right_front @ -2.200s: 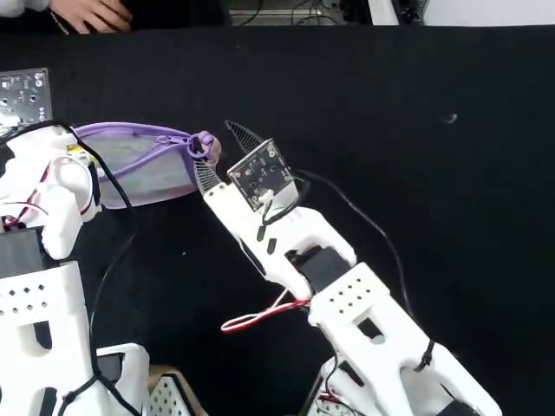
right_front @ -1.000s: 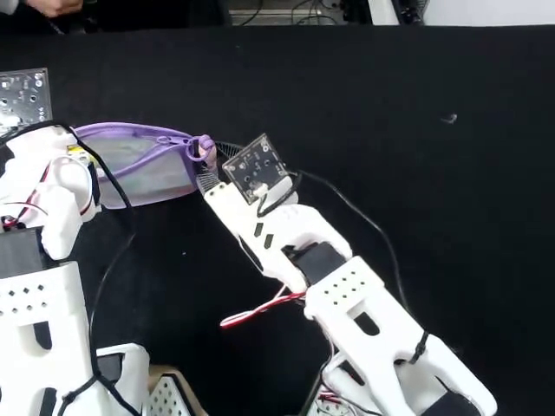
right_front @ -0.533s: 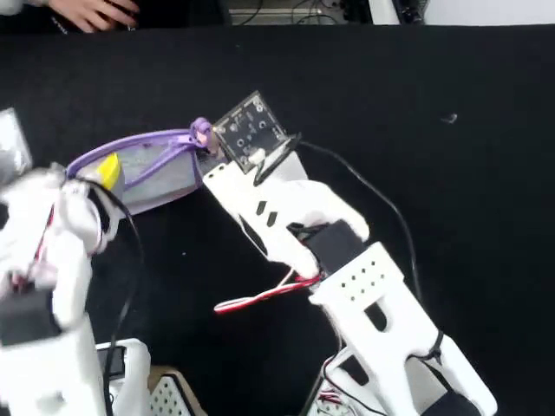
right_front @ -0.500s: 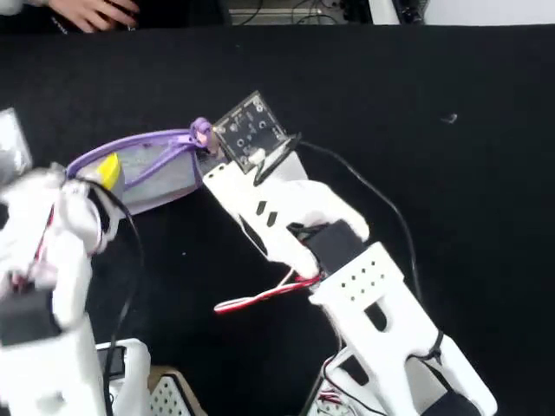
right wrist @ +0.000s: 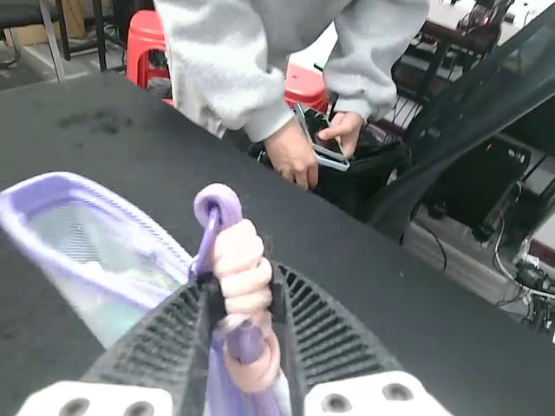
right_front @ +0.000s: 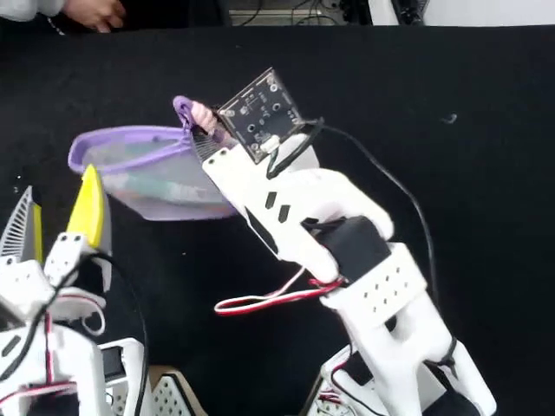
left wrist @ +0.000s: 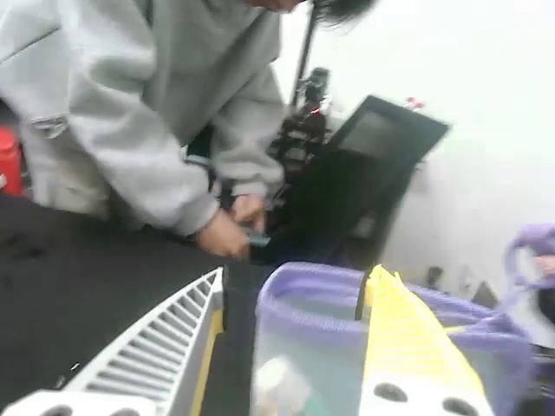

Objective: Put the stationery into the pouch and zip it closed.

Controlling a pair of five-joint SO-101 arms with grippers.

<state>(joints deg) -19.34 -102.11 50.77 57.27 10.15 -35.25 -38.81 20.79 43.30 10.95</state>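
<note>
The black tabletop is plain and matte, and behind it the room shows a red stool and a dark chair. Your right tool is clamped on the zip pull of the purple pouch, at the end of the pouch nearest to that tool. From there the pouch stretches away toward your left tool. I judge this hold is meant for drawing the zip along while the pouch body stays in tension. Your left tool has its fingers apart and grips nothing. The far end of the pouch is just in front of it, close to the yellow finger, but the tool has drawn back from that end. Pale and greenish shapes show through the pouch wall, so the stationery seems to be inside. Whether the zip is fully closed, I cannot tell
</note>
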